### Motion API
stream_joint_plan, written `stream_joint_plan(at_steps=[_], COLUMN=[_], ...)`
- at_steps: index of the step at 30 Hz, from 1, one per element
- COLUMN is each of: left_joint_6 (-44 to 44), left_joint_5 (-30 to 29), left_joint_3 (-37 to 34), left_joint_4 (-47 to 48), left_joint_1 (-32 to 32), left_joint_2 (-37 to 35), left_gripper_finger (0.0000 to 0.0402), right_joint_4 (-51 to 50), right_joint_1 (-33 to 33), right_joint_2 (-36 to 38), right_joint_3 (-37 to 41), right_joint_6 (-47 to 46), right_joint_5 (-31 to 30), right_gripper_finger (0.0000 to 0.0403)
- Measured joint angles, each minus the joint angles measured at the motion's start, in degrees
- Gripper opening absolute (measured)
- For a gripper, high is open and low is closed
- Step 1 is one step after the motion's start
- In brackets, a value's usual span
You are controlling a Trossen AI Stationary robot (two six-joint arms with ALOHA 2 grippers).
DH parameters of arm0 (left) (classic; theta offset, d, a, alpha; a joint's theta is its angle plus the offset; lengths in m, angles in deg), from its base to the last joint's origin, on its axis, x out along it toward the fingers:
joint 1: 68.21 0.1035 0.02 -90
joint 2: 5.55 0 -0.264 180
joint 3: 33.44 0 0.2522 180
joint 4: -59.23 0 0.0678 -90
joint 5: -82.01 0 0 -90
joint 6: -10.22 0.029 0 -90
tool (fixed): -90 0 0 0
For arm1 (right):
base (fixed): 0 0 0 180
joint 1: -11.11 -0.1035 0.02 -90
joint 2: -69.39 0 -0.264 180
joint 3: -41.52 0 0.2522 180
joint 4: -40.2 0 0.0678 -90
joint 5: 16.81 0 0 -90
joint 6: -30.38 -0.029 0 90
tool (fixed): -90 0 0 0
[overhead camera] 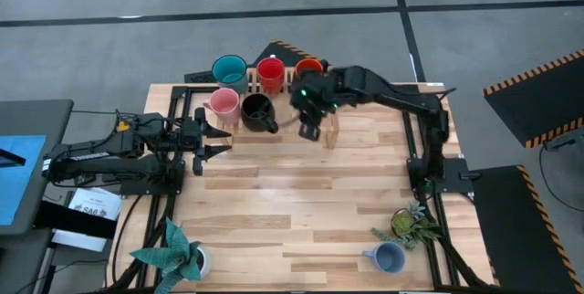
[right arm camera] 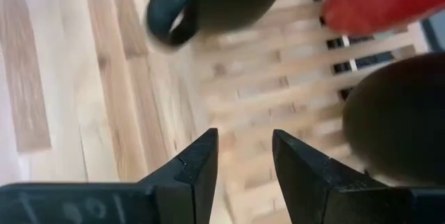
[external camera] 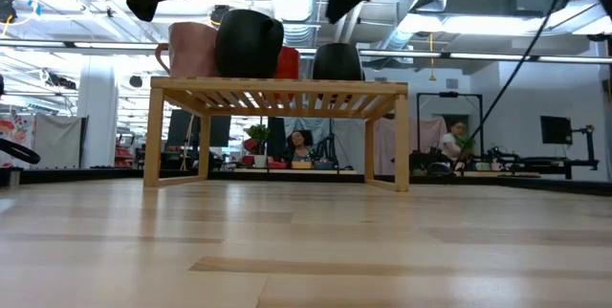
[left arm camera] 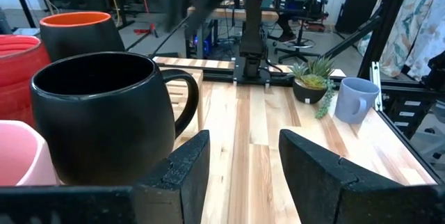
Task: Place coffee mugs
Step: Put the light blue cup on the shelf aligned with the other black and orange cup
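Five mugs stand upright on a slatted wooden rack (overhead camera: 274, 102) at the table's far edge: teal (overhead camera: 230, 68), red (overhead camera: 270, 73) and orange-and-dark (overhead camera: 308, 66) behind, pink (overhead camera: 224, 104) and black (overhead camera: 258, 111) in front. The pale blue mug (overhead camera: 390, 257) stands on the table near its near right corner. My right gripper (overhead camera: 310, 120) hangs open over the rack's right part, right of the black mug (right arm camera: 215, 1) and beside the orange-and-dark mug (right arm camera: 400, 120). My left gripper (overhead camera: 214, 139) is open, level, just left of the rack, beside the pink mug.
A small potted plant (overhead camera: 411, 225) stands just beyond the pale blue mug near the right edge, and another plant (overhead camera: 173, 256) sits at the near left corner. The table's middle (overhead camera: 301, 203) is bare wood. People sit in the room beyond the table.
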Motion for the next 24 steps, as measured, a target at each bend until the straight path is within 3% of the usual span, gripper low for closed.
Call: stream_joint_plan(at_steps=[4,15,20,24], left_joint_6=[-0.7,-1.4,-1.4,-1.4], left_joint_5=[0.0,0.0,-0.1,-0.1], left_joint_3=[0.0,0.0,0.0,0.0], left_joint_4=[-0.2,-0.1,-0.1,-0.3], left_joint_1=[0.0,0.0,0.0,0.0], left_joint_2=[0.0,0.0,0.0,0.0], left_gripper_finger=[0.0158,0.0158,0.0158,0.0158], right_joint_4=[4.4,31.5,40.9,47.8], right_joint_1=[-3.2,-11.3,-14.3,-16.3], right_joint_2=[7.2,36.6,45.7,50.0], right_joint_3=[11.7,52.4,63.7,68.2], right_joint_6=[-0.7,-9.8,-11.2,-11.2], right_joint_5=[-3.5,-8.5,-9.1,-9.1], right_gripper_finger=[0.0164,0.0164,0.0164,0.0164])
